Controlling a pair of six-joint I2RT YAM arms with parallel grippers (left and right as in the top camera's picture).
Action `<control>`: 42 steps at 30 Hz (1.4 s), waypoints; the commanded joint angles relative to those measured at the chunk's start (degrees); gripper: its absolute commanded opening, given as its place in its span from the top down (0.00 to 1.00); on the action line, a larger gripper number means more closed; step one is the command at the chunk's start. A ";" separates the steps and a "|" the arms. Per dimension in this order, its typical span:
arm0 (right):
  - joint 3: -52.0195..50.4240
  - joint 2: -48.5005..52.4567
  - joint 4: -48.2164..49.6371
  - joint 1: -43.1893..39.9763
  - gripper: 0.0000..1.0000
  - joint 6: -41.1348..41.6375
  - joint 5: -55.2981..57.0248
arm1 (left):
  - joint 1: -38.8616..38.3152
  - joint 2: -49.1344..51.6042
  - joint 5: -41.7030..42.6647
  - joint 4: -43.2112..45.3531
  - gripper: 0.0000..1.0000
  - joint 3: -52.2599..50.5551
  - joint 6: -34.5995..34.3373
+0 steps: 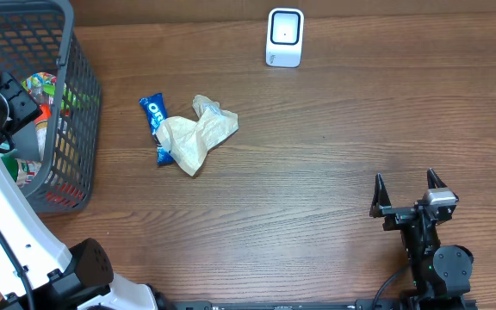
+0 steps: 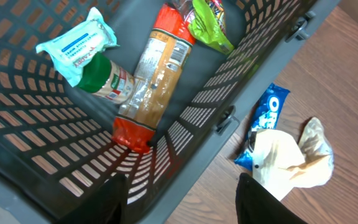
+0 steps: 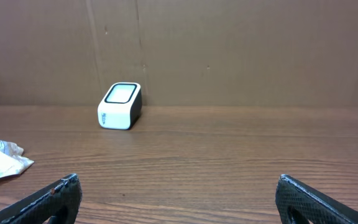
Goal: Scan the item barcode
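**Figure: Both claws released; goods in the basket and on the tabletop, scanner at the far edge**

The wooden tabletop (image 1: 317, 189) has a wide bare stretch through its middle and right. The white barcode scanner (image 1: 284, 37) stands alone at the far edge, well apart from everything else. A grey mesh basket (image 1: 71, 146) fills the far left corner.

Just right of the basket lies a blue Oreo pack (image 1: 154, 114), with a crumpled pale bag (image 1: 198, 133) resting against and partly over its near end.

The right claw (image 1: 405, 177) sits at the near right edge with its fingers spread wide and nothing between them.

The left wrist view looks down into the basket. The left claw (image 2: 182, 183) hangs over its wall with its fingers apart, gripping nothing. This view best shows the contents:

- a long clear pack with orange ends (image 2: 154, 81), lying along the floor
- a green-capped bottle (image 2: 104, 78), touching the long pack
- a light blue packet (image 2: 76, 46), touching the bottle
- a green bag (image 2: 210, 25), at the far end

The long pack carries a white printed panel too small to read. The word "OREO" is partly covered on the blue pack outside the wall.

The right wrist view is low and level. It shows the scanner's front against a brown backdrop and a corner of the pale bag at the left edge. The basket is out of its view.
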 commanded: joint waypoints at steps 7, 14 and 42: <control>-0.59 -0.33 0.22 -0.07 0.00 -0.39 0.35 | 0.00 -0.66 1.31 0.04 0.57 -0.26 -3.26; -0.59 -0.33 0.22 -0.09 0.00 -0.39 0.35 | 0.00 -6.34 1.60 0.04 0.56 -0.26 -3.04; -0.59 -0.33 0.22 -0.07 0.00 -0.39 0.35 | -0.17 -17.86 12.15 0.07 0.00 -0.26 -1.31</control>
